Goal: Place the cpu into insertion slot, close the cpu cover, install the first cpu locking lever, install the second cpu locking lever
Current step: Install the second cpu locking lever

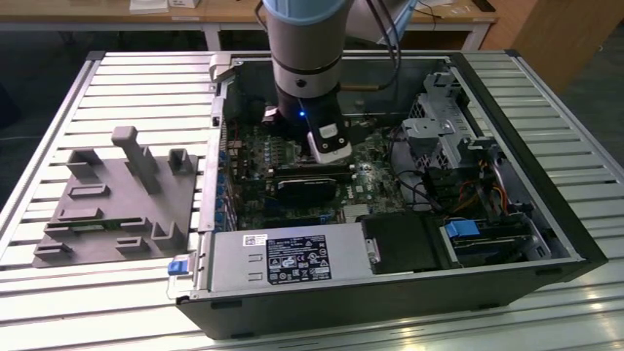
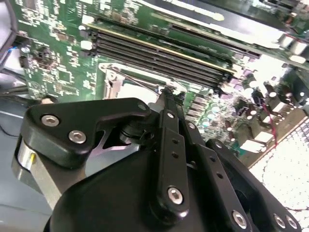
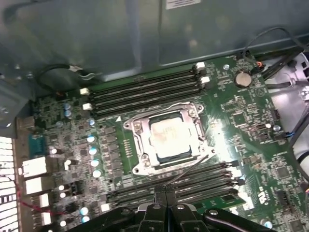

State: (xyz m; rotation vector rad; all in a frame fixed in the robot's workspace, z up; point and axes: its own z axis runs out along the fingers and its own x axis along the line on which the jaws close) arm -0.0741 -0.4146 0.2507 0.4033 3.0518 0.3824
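Closed jaws near cpu [image 3: 167, 139] (cpu cover [image 3: 141, 145] down)

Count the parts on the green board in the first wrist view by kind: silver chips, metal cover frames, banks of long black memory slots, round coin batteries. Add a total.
Silver chip: 1
Metal cover frame: 1
Banks of memory slots: 2
Round coin battery: 1
Total: 5

Silver cpu [image 3: 166, 138] lies under closed cpu cover [image 3: 141, 145].
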